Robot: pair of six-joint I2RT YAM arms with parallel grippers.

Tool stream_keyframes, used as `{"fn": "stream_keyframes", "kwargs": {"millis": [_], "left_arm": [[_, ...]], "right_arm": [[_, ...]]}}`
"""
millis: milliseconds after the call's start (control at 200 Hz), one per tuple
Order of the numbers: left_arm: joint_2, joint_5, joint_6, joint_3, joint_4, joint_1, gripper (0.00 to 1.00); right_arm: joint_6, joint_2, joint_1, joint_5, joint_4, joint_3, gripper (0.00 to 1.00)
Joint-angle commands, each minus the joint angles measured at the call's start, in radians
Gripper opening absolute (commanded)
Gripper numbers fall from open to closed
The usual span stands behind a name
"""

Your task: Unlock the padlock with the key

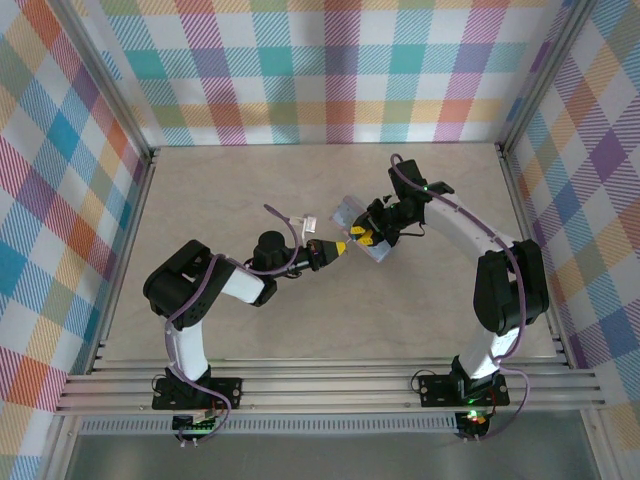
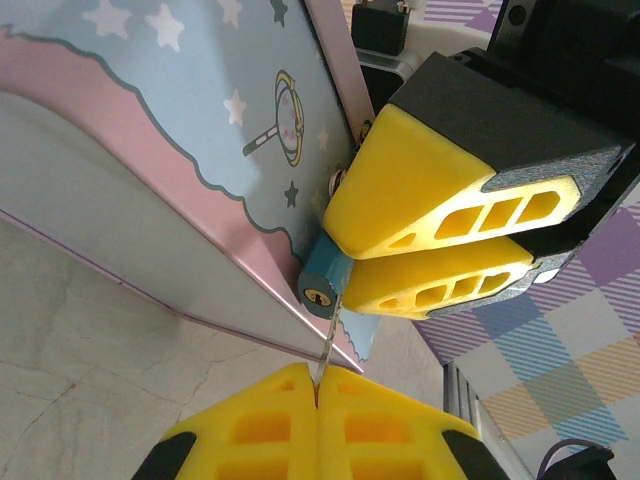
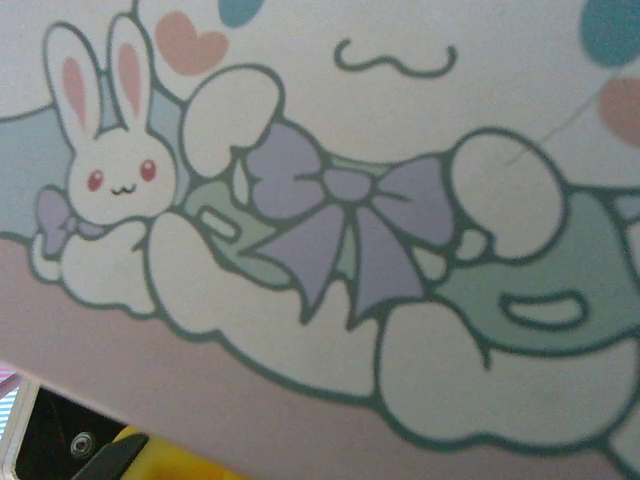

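The padlock (image 2: 320,282) is a small blue block with a brass keyhole facing my left wrist camera. It hangs at the edge of the pale-blue cartoon tin (image 2: 150,120). My right gripper (image 2: 345,262) is shut on the padlock, one yellow finger above it and one below. My left gripper (image 2: 318,378) is shut on the key (image 2: 330,340), a thin metal sliver sticking up from between its tips. The key's tip lies just right of the keyhole, against the padlock's edge and not inside it. From above, both grippers (image 1: 340,248) (image 1: 366,236) meet at the tin (image 1: 352,212).
The tin's printed lid (image 3: 330,230) lies close under the right wrist camera, with a yellow finger (image 3: 150,458) at the bottom left. The cable and small white part left of the tin belong to my left arm. An aluminium frame rail (image 2: 470,400) runs nearby.
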Motion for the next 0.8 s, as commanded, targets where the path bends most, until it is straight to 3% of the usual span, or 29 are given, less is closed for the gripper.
{"fn": "stream_keyframes", "kwargs": {"millis": [0,795], "left_arm": [[0.018,0.011,0.004,0.002,0.039,0.002,0.0],[0.051,0.031,-0.026,0.035,0.084,0.015,0.0]], "right_arm": [[0.008,-0.032,-0.004,-0.005,0.019,0.004,0.0],[-0.009,-0.027,-0.005,-0.01,0.015,-0.002,0.0]]}}
